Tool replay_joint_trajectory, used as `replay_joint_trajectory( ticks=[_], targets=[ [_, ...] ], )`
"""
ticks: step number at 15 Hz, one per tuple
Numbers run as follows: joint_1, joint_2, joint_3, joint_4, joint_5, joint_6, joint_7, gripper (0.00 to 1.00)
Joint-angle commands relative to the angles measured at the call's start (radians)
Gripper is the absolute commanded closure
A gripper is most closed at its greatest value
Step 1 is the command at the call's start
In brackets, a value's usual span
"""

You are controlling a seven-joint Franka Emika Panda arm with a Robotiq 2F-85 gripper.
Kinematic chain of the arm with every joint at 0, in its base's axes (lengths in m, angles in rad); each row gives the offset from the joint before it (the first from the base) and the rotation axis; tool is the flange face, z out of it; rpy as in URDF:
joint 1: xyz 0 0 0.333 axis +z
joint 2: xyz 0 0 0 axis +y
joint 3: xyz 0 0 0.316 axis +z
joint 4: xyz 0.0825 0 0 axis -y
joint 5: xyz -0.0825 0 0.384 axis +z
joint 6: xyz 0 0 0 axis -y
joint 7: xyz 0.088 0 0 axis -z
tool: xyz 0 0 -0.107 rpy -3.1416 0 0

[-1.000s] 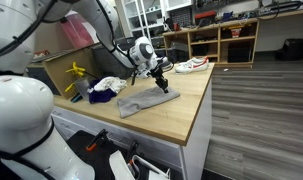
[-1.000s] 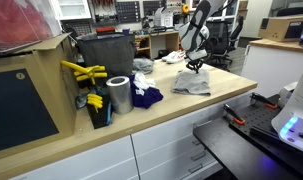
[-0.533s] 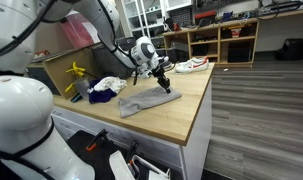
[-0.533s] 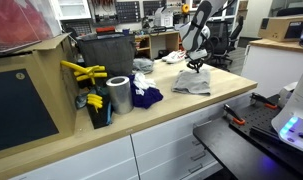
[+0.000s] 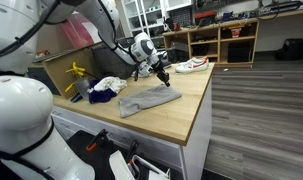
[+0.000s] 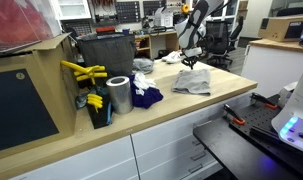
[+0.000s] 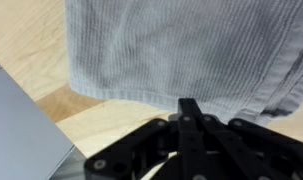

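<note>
**Pincer over grey cloth, nr counter edge**

Pincer (image 5: pixel 165 76) hangs just above the far end of the grey cloth (image 5: pixel 146 100) in both exterior views, also at (image 6: pixel 188 65). It points down at the fabric. Can't tell whether the tips touch it; looks like a small gap.

Wrist view: fingers (image 7: pixel 189 108) closed together into one dark bar, nothing seen betw. them. The pincer (image 7: pixel 189 100) sits just short of the cloth's hem. Cloth (image 7: pixel 181 45) fills the top of that view, ribbed weave, hem slightly rumpled at right.

Grey cloth (image 6: pixel 194 82) lies flat-ish on the wooden counter (image 5: pixel 181 118), loosely folded, one corner toward the front edge. Bare wood shows on both sides of it (image 7: pixel 21 40).

Other items, all apart from the pincer:
- blue cloth (image 6: pixel 144 96), bunched, near the grey one but not touching
- white cloth (image 5: pixel 109 84), crumpled, just behind the blue
- metal cylinder (image 6: pixel 118 95), upright, beside the blue cloth
- yellow items (image 6: pixel 83 72) at the counter's far end, type unclear
</note>
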Motion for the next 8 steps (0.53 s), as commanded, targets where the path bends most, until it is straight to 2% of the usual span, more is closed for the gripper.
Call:
replay_joint_trajectory(
  ticks=[1,3,4,6,8],
  targets=[
    [-0.003,-0.037,0.033,-0.01,0.009,0.029,0.013,1.0],
    [-0.017,-0.089,0.085,-0.052,0.046,0.053,-0.023,1.0],
    [-0.029,-0.123,0.126,-0.078,0.075,0.059,-0.06,0.74],
    [-0.051,-0.178,0.205,-0.116,0.134,0.061,-0.145,0.66],
    [-0.059,-0.229,0.272,-0.15,0.186,0.054,-0.241,0.51]
  ],
)
